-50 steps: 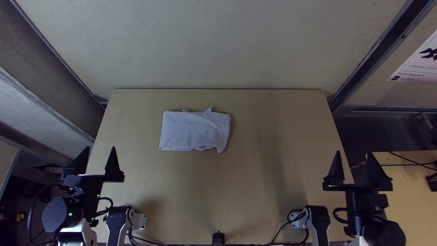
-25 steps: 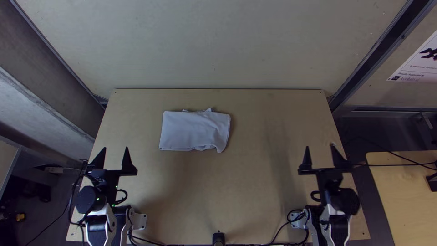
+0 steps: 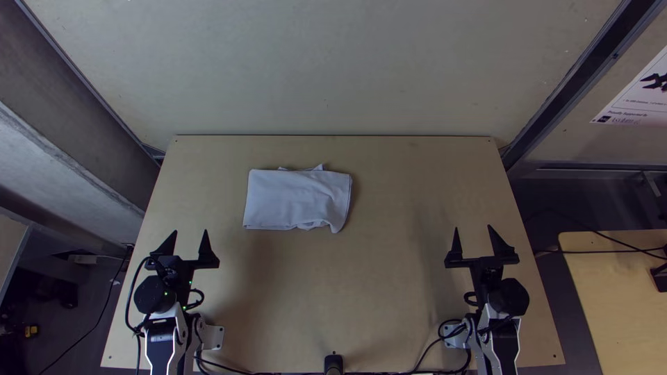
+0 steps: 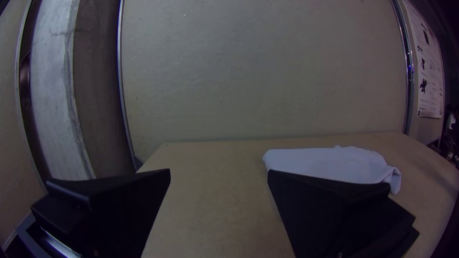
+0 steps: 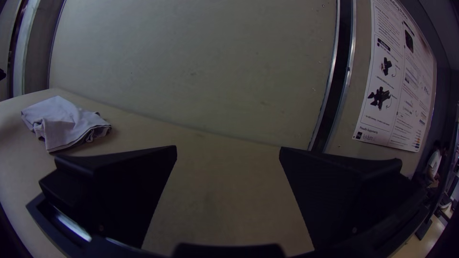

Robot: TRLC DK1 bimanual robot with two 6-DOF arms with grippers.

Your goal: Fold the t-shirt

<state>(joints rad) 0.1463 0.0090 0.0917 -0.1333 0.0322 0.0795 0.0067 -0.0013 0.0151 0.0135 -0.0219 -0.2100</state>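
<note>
While both end effectors stand spread, the left gripper (image 3: 191, 232) sits at nine o'clock of the table's middle and the right gripper (image 3: 473, 228) at three. In each wrist view, the two black fingers are wide apart, with bare wood showing between them. Each gripper's tips point toward twelve, and both are clear of the cloth.

Outward from the left gripper, between two and three o'clock, lies the t-shirt (image 3: 292, 200); from the right gripper it is at about nine, farther off. Measured from the table's middle, it rests at eleven. It is folded into a compact, pale rectangle, fairly straight along its nine o'clock side, with a small peak of cloth poking out at one o'clock and a rumpled, drooping corner at four.

Beneath it is the light wooden table (image 3: 389, 278), with cables (image 3: 240, 372) along its six o'clock edge. Past the table, a plain wall panel (image 3: 333, 69) rises at twelve, a printed poster (image 3: 636, 97) hangs at two, and a second wooden surface (image 3: 615, 302) stands at three.
</note>
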